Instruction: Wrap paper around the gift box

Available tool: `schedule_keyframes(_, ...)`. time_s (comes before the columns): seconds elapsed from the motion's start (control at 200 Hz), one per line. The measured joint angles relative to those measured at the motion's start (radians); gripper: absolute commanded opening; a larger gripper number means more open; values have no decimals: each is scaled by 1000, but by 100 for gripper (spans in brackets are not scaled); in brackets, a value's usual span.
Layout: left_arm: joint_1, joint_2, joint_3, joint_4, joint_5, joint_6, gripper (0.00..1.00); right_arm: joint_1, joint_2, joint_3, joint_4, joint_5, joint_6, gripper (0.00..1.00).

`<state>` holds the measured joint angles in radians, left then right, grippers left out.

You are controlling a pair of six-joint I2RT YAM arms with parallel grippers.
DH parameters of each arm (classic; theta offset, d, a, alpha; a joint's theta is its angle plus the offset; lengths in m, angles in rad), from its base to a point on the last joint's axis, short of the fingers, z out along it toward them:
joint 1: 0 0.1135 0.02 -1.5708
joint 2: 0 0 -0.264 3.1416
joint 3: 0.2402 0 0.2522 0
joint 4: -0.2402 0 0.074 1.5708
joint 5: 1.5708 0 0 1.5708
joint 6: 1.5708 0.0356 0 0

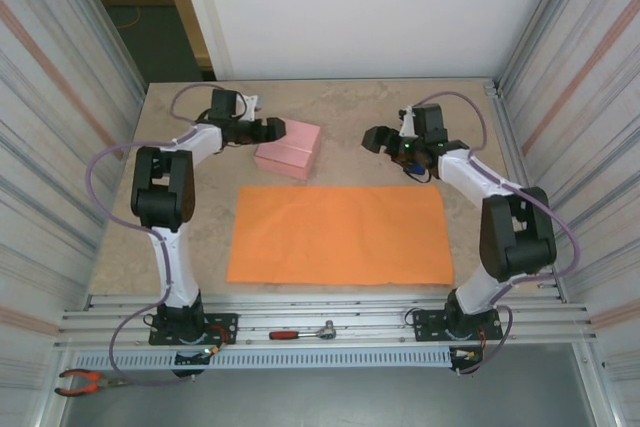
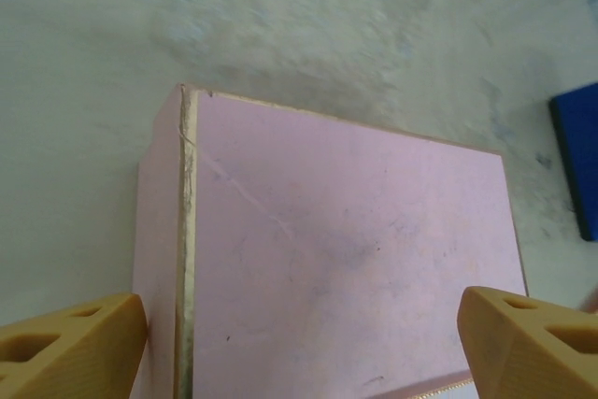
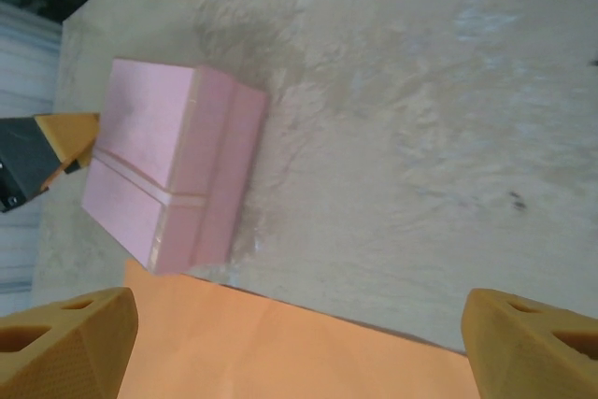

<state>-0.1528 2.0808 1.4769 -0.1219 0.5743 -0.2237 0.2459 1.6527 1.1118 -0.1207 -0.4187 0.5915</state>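
The gift box (image 1: 288, 150) sits toward the table's (image 1: 350, 107) far edge, just beyond the flat paper (image 1: 340, 235); the left gripper (image 1: 271, 130), jaws spread, is at its left end; the right gripper (image 1: 373, 139), also spread, hangs apart nearer the right edge.

1. Table (image 1: 350, 107): beige, mottled stone-look top, fills the middle of my top view.
2. Orange paper (image 1: 340, 235): flat on the table, centre frame, long side running left-right.
3. Pink gift box (image 1: 288, 149): on bare table just above the paper's upper-left edge, turned slightly.
4. Blue object (image 2: 577, 161): on the table at the right edge of my left wrist view, clear of the box.
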Motion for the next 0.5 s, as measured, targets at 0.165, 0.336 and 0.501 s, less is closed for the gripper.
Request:
schedule_keyframes(0.165, -50, -72, -72, 14, -46, -47, 88, 74, 137, 104, -3, -27, 8, 86)
schedule_keyframes(0.336, -24, -110, -82, 14, -61, -50, 87, 157, 232, 163, -1, -35, 39, 86)
schedule_keyframes(0.501, -8, -109, -82, -2, -37, -42, 86, 212, 311, 219, 22, -42, 90, 84)
